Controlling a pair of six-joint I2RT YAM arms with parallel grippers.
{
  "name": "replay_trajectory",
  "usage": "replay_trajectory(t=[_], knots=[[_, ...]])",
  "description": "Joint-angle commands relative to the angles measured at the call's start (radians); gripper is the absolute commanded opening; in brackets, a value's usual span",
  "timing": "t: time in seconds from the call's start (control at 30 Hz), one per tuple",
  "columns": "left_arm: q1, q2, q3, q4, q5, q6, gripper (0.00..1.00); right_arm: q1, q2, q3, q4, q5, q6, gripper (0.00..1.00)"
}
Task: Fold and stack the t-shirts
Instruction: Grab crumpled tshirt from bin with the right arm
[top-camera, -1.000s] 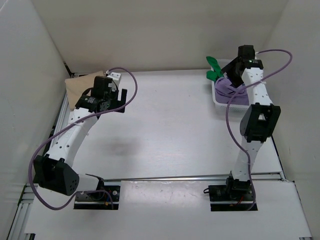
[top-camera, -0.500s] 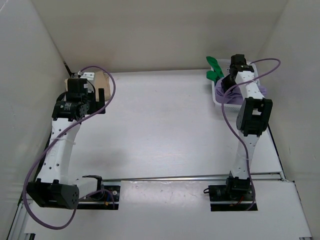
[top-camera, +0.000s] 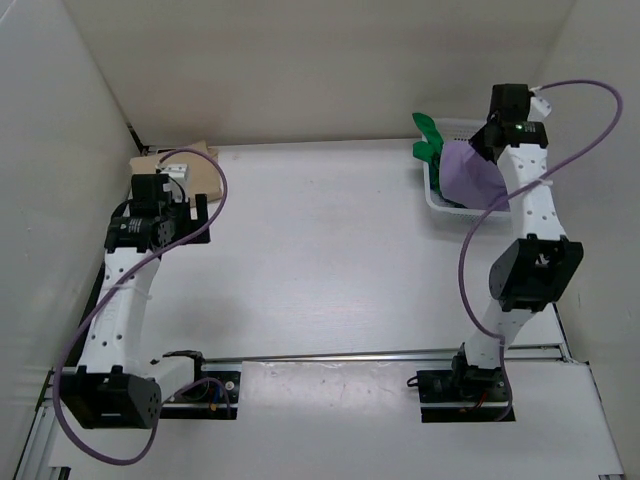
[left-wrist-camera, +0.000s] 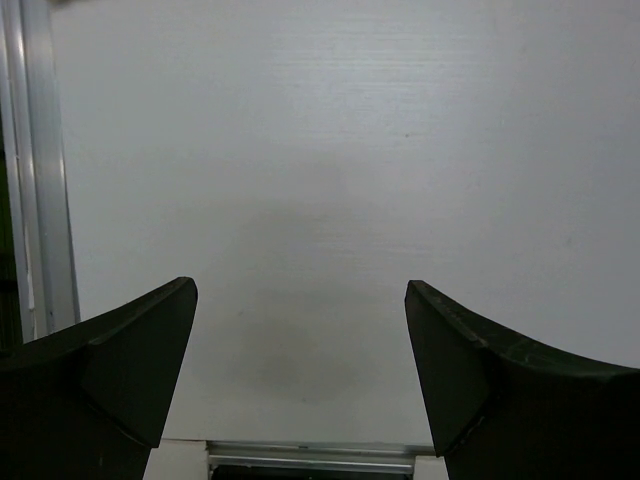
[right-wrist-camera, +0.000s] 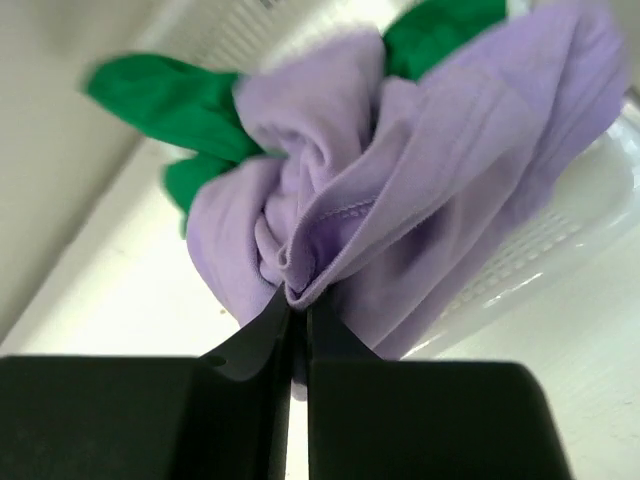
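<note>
My right gripper (right-wrist-camera: 299, 300) is shut on a bunched fold of the light purple t-shirt (right-wrist-camera: 420, 180), which hangs lifted above the white mesh basket (top-camera: 445, 205) at the back right (top-camera: 470, 172). The bright green t-shirt (top-camera: 428, 138) lies in the basket behind it and spills over the left rim (right-wrist-camera: 165, 100). The tan t-shirt (top-camera: 195, 165) lies flat at the back left corner, partly hidden by my left arm. My left gripper (top-camera: 190, 218) stands open just in front of the tan shirt, with only bare table between its fingers (left-wrist-camera: 300, 350).
White walls close in the table on the left, back and right. A metal rail (top-camera: 380, 352) runs across the near edge by the arm bases. Purple cables loop off both arms.
My right gripper closed on the purple t-shirt and raised it out of the basket. My left arm swung left toward the wall.
</note>
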Motion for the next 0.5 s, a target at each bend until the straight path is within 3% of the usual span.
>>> replay_trajectory(t=[0.0,0.1,0.17,0.33,0.47], knots=[[-0.018,0.040,-0.026,0.008,0.037,-0.001,0.95,0.023,-0.106,0.067,0.066,0.063,-0.091,0.00],[-0.047,0.054,-0.013,-0.003,0.037,-0.001,0.94,0.046,-0.146,0.161,0.077,0.063,-0.146,0.00],[-0.061,0.054,0.018,-0.012,0.046,-0.001,1.00,0.060,-0.184,0.205,0.123,0.063,-0.192,0.00],[-0.070,0.023,0.081,0.003,0.006,-0.001,1.00,0.081,-0.257,0.124,0.279,0.071,-0.261,0.00],[-0.070,0.001,0.081,0.003,0.006,-0.001,1.00,0.081,-0.230,0.219,0.180,0.068,-0.249,0.00]])
